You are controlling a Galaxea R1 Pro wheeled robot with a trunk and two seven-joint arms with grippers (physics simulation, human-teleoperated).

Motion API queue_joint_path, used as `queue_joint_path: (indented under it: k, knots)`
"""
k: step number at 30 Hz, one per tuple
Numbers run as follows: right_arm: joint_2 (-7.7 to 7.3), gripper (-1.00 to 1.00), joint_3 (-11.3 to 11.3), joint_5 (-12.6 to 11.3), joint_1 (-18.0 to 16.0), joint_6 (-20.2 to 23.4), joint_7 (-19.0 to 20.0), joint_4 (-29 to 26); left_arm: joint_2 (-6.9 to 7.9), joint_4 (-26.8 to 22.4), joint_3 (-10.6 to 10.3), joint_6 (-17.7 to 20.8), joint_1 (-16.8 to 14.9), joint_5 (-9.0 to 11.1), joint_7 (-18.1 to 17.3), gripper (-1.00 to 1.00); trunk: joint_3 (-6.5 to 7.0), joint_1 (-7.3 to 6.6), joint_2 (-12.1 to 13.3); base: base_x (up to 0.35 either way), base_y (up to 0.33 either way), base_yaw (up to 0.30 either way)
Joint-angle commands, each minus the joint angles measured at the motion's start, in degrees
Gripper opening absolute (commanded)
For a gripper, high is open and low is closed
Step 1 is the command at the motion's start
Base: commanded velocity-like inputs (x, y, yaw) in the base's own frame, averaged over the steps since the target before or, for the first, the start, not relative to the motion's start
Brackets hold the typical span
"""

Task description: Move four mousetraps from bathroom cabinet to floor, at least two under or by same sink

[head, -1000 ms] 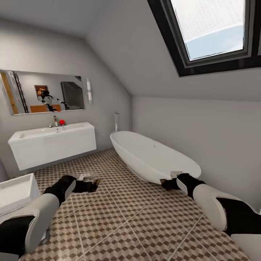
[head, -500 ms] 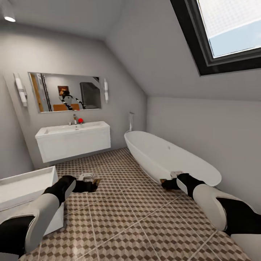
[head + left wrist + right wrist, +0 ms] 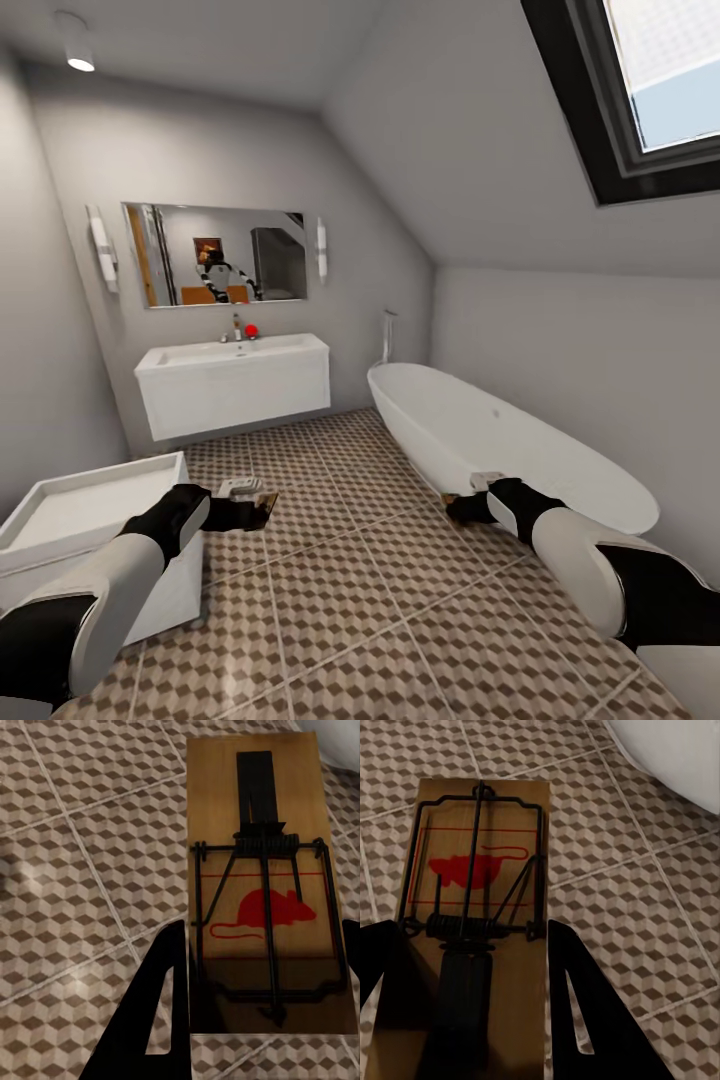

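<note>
Sloped grey walls [image 3: 480,150], skylight [image 3: 650,90], bathtub [image 3: 500,440]

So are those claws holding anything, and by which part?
Each holds a flat brown wooden mousetrap by its long side edges: left gripper one, right gripper another.

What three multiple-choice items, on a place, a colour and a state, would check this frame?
1. Where is the sink?
A. under the mirror
B. under the skylight
C. behind the bathtub

2. What colour is the mouse printed on the mousetrap?
A. blue
B. red
C. green

3. What is the right claw doing?
A. hanging open
B. gripping the tap
C. holding a mousetrap

Answers: 1 A, the basin sits on the wall below the mirror. 2 B, the wrist views show a red mouse. 3 C, the board lies between its fingers.
</note>
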Motion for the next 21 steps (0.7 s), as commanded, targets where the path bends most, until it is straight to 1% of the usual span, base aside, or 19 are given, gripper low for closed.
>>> queue_joint_path:
  k: [1,21]
  knots:
    - [-0.02,-1.00,-0.48,0.36,-0.05,0.26,0.28,-0.04,-0.03,-0.08,0.47,0.35,-0.03,-0.42,-0.27,-1.00,-0.08,0.03,-0.05,0.286,0.000,0.010]
    - [-0.30,-1.00,-0.48,0.32,-0.05,0.25,0.27,-0.04,-0.03,0.27,0.47,0.35,-0.03,-0.43,-0.26,-1.00,-0.08,0.03,-0.05,0.312,0.000,0.001]
